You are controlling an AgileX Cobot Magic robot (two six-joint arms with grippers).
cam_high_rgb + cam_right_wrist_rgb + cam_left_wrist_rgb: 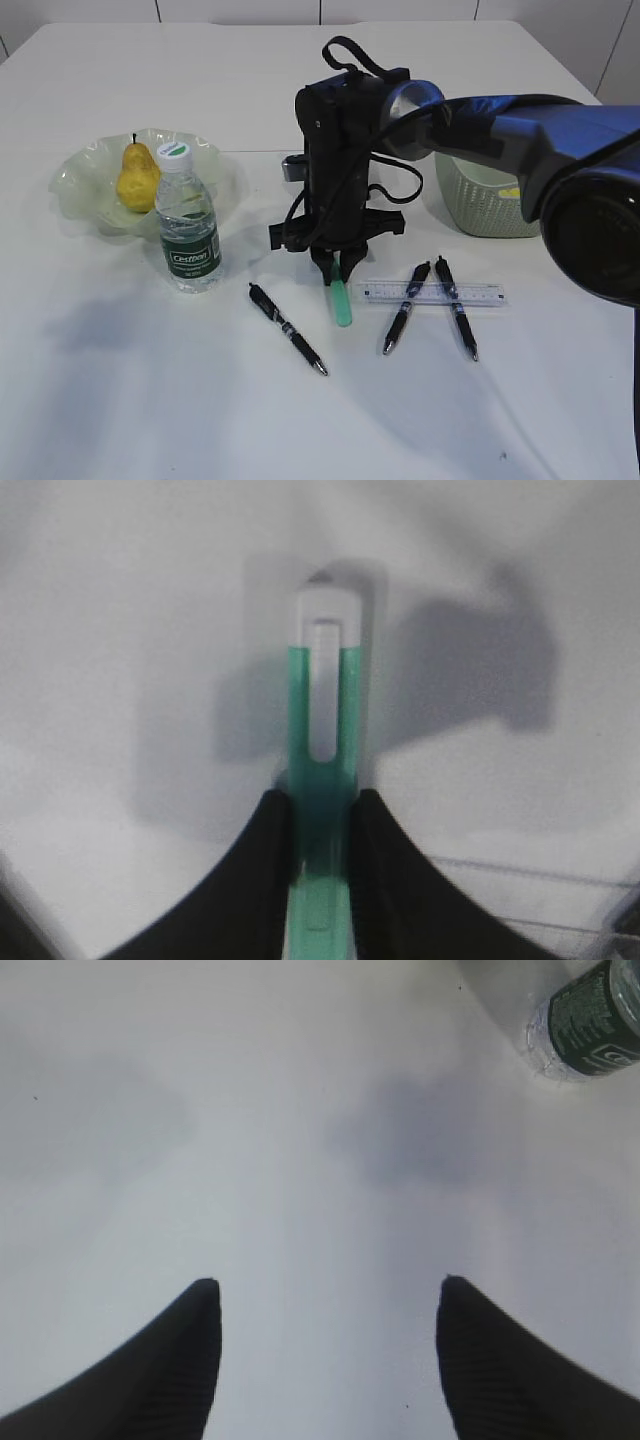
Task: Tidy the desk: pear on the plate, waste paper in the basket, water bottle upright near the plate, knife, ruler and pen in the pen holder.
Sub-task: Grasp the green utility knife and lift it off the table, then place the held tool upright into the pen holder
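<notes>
A: Right wrist view, item one: knife (322, 780), a slim green translucent plastic body with a white slider and cap. Location: lying on the table (120, 680), with the right gripper (322, 830) over one end. Jaw state: both black fingers pressed against the knife's sides, clamped on it.

B: Exterior view agrees. The right gripper (338, 265) points straight down and the knife (343, 303) runs out from its tips toward the camera, between a pen (288, 328) on the left and the ruler (434, 293) on the right. Handling?

A: Judged light, stiff and smooth-sided, so apt to slip or swing. The grip sits near one end; a hold nearer the middle would likely carry it steadier.

B: Item two, left gripper (328, 1360)?

A: Left wrist view: jaws spread wide, nothing between them, bare table below, the bottle (590, 1020) at the top corner.

B: Remaining stock, exterior view: pear (137, 178) on the plate (75, 175); bottle (187, 222) upright just in front of the plate; two more pens (405, 308) lying across the ruler; basket (480, 200) at the right, partly behind the arm, something yellow inside.

A: Pen holder: not visible in any view; possibly hidden behind the arm, cannot tell.
</notes>
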